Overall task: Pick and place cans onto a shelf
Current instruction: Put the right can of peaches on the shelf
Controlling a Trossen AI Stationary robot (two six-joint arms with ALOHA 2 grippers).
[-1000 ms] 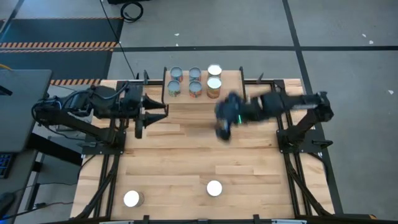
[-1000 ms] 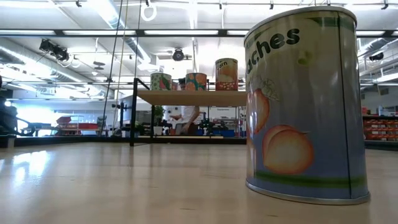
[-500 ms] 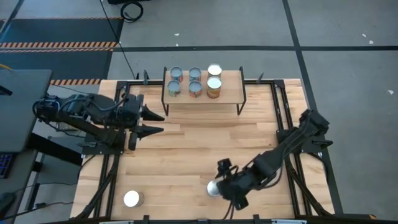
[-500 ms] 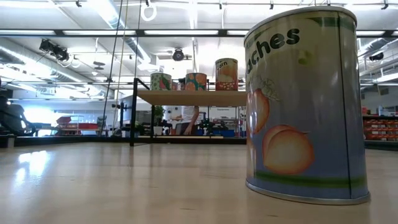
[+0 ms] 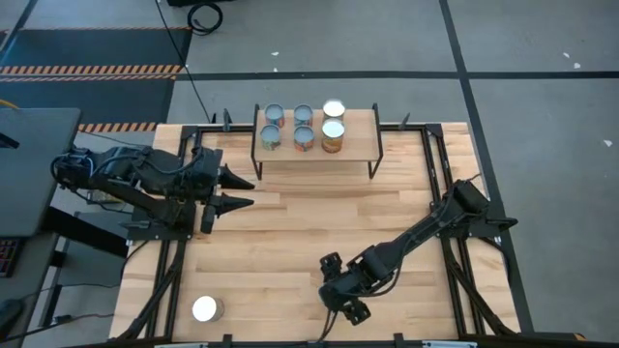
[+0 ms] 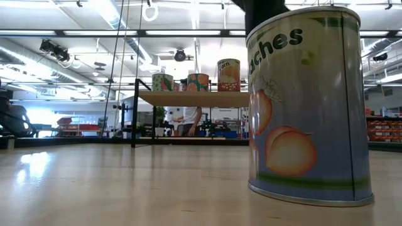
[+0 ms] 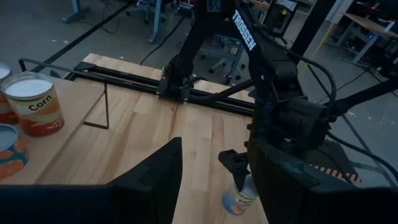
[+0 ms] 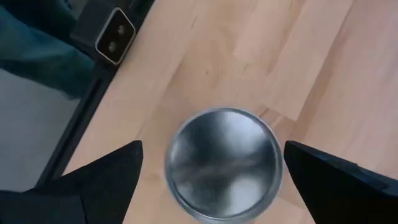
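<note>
The shelf (image 5: 358,145) stands at the table's far middle with several cans (image 5: 303,128) on its top. A peach-labelled can with a silver lid (image 8: 224,163) stands upright on the table near the front edge, large in the low view (image 6: 308,107). My right gripper (image 5: 338,293) hangs over it, pointing down and open, with one finger (image 8: 106,180) on either side of the lid, apart from it. My left gripper (image 5: 242,190) is open and empty at the table's left, pointing toward the right. A white-lidded can (image 5: 204,308) stands at the front left.
Black frame rails run along the table's left and right sides (image 5: 440,193). Bare wooden tabletop (image 5: 309,232) lies between the shelf and the front cans. In the low view a person (image 6: 188,120) shows in the room behind the shelf.
My right gripper has swung from just in front of the shelf toward the table's near edge and come down over the peach can, fingers pointing down. My left gripper has turned a little and then kept still. The cans have not moved.
</note>
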